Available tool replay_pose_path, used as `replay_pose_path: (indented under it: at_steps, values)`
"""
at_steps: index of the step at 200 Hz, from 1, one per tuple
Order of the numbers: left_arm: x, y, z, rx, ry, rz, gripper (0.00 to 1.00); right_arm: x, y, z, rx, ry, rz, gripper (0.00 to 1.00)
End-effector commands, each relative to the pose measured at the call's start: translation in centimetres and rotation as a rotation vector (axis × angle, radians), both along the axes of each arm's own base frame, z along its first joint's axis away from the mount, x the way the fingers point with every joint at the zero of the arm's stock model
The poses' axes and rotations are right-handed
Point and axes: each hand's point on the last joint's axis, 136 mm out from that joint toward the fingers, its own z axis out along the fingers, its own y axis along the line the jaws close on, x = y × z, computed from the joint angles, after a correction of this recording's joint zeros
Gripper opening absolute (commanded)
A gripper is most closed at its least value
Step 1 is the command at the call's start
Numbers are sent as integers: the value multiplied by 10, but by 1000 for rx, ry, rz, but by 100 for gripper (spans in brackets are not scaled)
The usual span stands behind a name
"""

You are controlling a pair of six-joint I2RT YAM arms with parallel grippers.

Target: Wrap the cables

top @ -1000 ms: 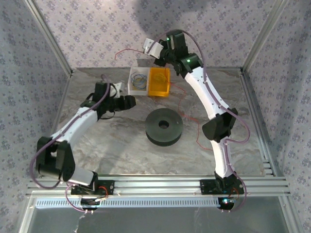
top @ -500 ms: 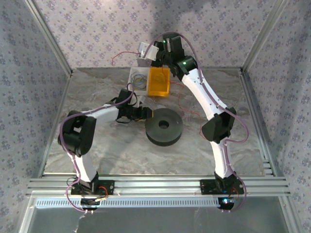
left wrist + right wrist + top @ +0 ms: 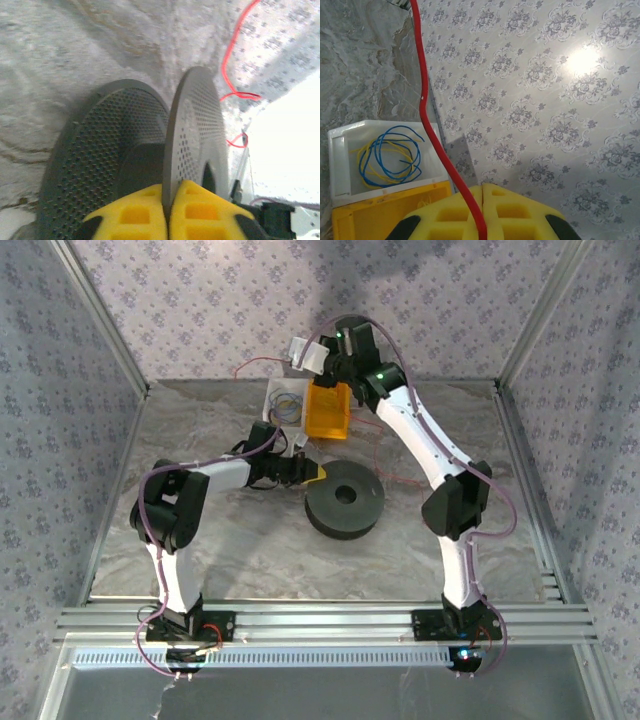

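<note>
no readable text, no labels, no numbers

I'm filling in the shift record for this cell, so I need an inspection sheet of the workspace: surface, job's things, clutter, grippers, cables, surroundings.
surface: marbled table, flat.
job's things: black spool lies flat mid-table; thin red cable runs out from the right gripper, and more of it trails on the table right of the spool.
clutter: white bin holding blue and yellow wire loops; orange bin beside it.
grippers: left gripper shut on the spool's upper flange; right gripper shut on the red cable.
cables: purple cables run along both arms.
surroundings: patterned walls; aluminium rails at the near edge.
</note>
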Motion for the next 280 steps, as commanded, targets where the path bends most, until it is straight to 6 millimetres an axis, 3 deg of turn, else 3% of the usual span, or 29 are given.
replay_pose_path:
  at_steps: [1, 17, 32, 52, 68, 82, 93, 165, 230, 242, 280]
  values:
    - [2, 6, -8, 60, -13, 32, 0, -6, -16, 36, 68, -55, -38, 0]
    - [2, 18, 3, 109, -34, 54, 0, -9, -21, 37, 78, -51, -44, 0]
    - [0, 40, 17, 265, -88, 80, 0, -9, -28, 39, 94, -50, -58, 0]
    - [1, 88, 57, 607, -276, 147, 0, -7, -36, 39, 134, -38, -68, 0]
    - [2, 125, 96, 783, -377, 219, 0, -4, -38, 38, 146, -35, -76, 0]
    - [4, 144, 123, 866, -434, 253, 0, 0, -37, 34, 162, -30, -75, 0]
    - [5, 155, 131, 930, -450, 263, 0, 4, -34, 32, 173, -26, -76, 0]
    - [27, 187, 100, 1157, -401, 371, 0, 12, -17, -3, 173, 49, -67, 0]
    - [35, 187, 100, 1110, -391, 433, 0, 4, -6, -26, 145, 95, -35, 0]
    - [35, 187, 100, 1091, -386, 435, 5, 4, -5, -29, 145, 101, -29, 0]
    - [34, 193, 104, 1015, -353, 466, 8, 6, 1, -35, 134, 111, -14, 0]
